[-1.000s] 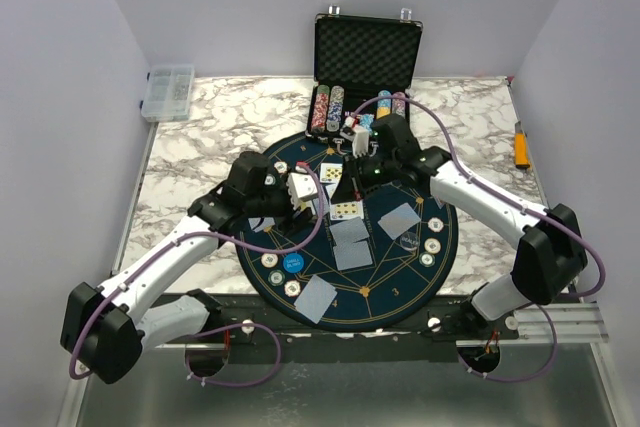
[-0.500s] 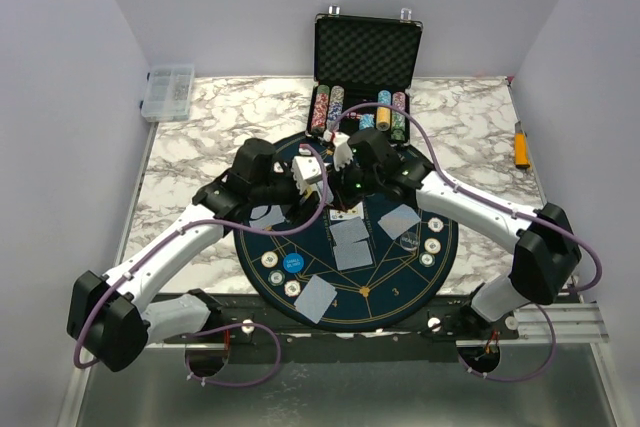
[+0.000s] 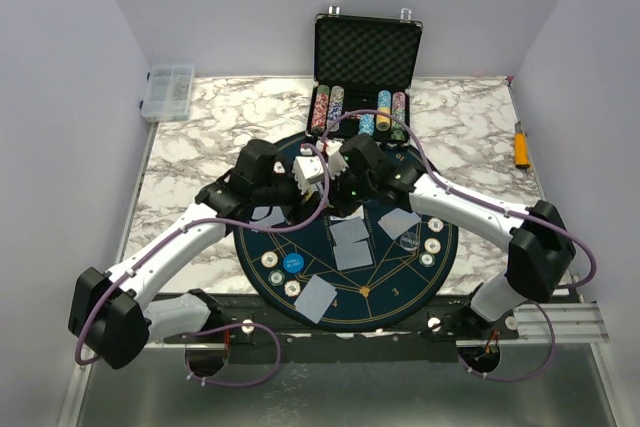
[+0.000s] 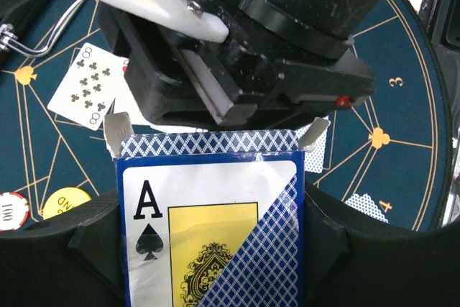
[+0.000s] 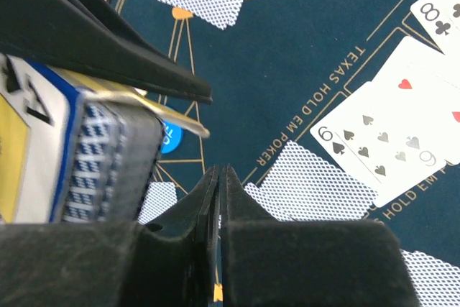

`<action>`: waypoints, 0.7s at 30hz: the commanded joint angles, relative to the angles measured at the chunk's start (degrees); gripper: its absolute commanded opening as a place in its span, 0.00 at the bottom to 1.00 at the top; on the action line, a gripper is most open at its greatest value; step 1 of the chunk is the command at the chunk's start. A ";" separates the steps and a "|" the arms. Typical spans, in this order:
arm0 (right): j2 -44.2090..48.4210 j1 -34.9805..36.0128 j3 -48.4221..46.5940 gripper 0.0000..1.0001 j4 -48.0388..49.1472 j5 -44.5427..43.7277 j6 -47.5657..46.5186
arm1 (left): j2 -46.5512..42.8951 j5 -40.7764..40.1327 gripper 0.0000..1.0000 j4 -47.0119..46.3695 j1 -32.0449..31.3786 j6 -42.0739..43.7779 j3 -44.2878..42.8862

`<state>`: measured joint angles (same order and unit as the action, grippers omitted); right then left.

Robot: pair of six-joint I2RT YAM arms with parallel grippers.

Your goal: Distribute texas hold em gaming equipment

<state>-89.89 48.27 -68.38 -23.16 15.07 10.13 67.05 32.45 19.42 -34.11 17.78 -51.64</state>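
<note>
Card box, ace of spades on its face with blue lattice trim and its top flaps standing open, is what I have clenched in the left gripper, one finger on each side of it. Just over that open mouth hangs my right gripper, jaws pressed together; I can't see anything between them.

Below them on the dark-blue mat an eight of clubs and a six of spades lie face up. Several face-down cards with a fine grey lattice back lie nearer me. A yellow disc and a red-rimmed chip sit beside the card box in the left wrist view. A blue disc and cream chips lie at the mat's near left.

My left arm runs from its elbow at lower left diagonally up to the mat's far side. My right arm bends at the right and stretches leftward, and both wrists meet there, in front of the open chip case.
</note>
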 commanded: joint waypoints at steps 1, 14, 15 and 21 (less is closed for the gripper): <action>-0.26 -3.62 -0.84 0.12 -7.41 3.22 -1.90 | -4.18 1.08 0.00 -4.46 1.09 3.23 3.17; -1.58 -13.30 -11.72 0.88 -11.09 27.99 6.29 | -7.91 1.42 0.00 -2.72 1.17 13.50 7.94; -2.21 -13.30 -11.58 0.89 -10.17 30.71 7.01 | -7.83 1.39 0.00 -2.63 1.22 13.35 7.64; -4.42 -13.10 -9.14 0.92 -4.62 39.29 11.44 | -8.30 1.47 0.00 -2.40 1.15 12.74 6.55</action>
<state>-91.96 34.81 -79.18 -31.42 45.08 17.10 59.94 32.53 17.78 -33.01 29.65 -43.57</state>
